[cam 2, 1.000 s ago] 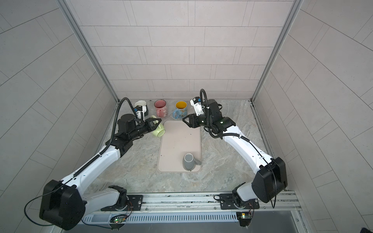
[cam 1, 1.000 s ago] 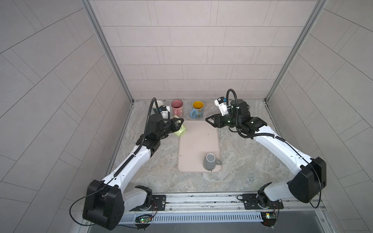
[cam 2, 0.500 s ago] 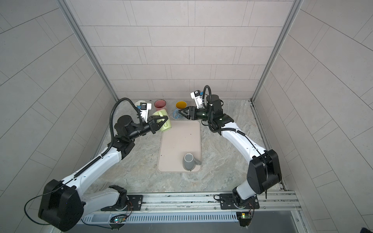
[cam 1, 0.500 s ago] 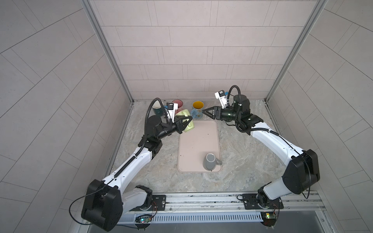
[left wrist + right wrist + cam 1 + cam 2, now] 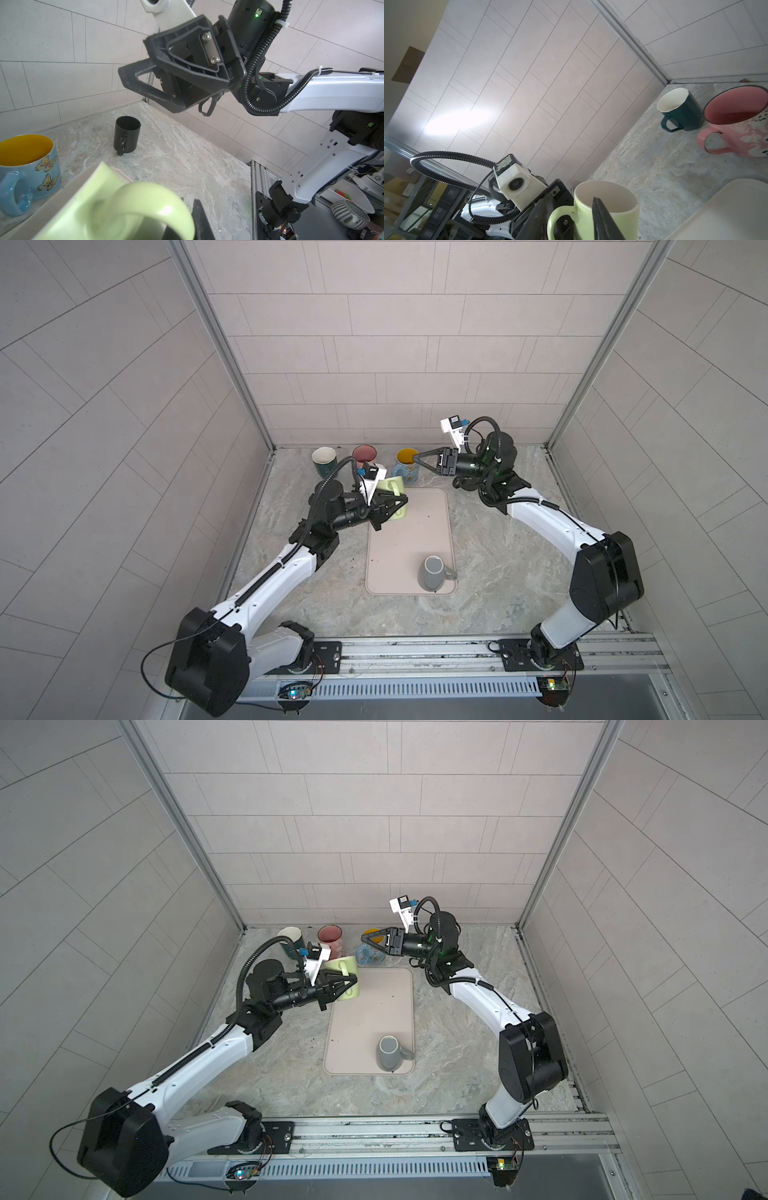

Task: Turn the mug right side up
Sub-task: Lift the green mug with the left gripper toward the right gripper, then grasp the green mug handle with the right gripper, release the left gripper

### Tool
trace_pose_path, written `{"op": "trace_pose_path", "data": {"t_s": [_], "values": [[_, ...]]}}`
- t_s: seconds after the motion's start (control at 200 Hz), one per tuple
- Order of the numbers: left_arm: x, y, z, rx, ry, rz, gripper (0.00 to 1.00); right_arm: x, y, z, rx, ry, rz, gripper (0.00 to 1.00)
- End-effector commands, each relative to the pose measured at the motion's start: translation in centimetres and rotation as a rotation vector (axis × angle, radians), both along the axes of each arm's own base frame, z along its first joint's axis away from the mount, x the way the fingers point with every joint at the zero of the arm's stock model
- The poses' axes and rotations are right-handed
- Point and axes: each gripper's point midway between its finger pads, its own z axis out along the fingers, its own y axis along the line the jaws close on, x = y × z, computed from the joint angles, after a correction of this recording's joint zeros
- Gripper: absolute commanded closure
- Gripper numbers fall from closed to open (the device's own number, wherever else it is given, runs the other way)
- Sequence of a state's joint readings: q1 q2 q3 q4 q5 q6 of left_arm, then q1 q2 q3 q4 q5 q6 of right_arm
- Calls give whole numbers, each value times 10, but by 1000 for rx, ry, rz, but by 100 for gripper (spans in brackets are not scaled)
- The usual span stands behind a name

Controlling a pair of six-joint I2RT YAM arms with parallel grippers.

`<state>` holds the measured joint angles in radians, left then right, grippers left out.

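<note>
One beige mat (image 5: 409, 547), centre. Two grippers: left gripper (image 5: 402, 504) clamped on handle of green mug (image 5: 397, 486); right gripper (image 5: 417, 457) jaws apart, empty (far side). Mug: mat's far-left corner, mouth roughly up; righting not finished, next right gripper moves in to the mug while left still holds it.

- A pale green mug (image 5: 116, 209), blurred and very close, its handle toward the camera.
- A blue butterfly mug (image 5: 31, 170), yellow inside, upright beside it.
- A black mug (image 5: 126, 138) upright on the marbled counter (image 5: 187, 166).
- Above, the right gripper (image 5: 134, 57), jaws apart.
</note>
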<state>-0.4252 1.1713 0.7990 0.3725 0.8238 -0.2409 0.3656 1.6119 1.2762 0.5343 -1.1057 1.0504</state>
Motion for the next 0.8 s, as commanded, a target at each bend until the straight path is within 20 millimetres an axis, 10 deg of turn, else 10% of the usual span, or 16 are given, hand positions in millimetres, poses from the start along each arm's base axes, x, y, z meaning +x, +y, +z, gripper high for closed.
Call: {"op": "trace_pose_path", "data": {"t_s": [0.0,0.796], "values": [[-4,1,52,-34,-220,-5,100,-25,12,9,26,-13,111,63],[-2,0,60,-28,-253,-2,100,-62,55,-30,-39,89,284,69]]}}
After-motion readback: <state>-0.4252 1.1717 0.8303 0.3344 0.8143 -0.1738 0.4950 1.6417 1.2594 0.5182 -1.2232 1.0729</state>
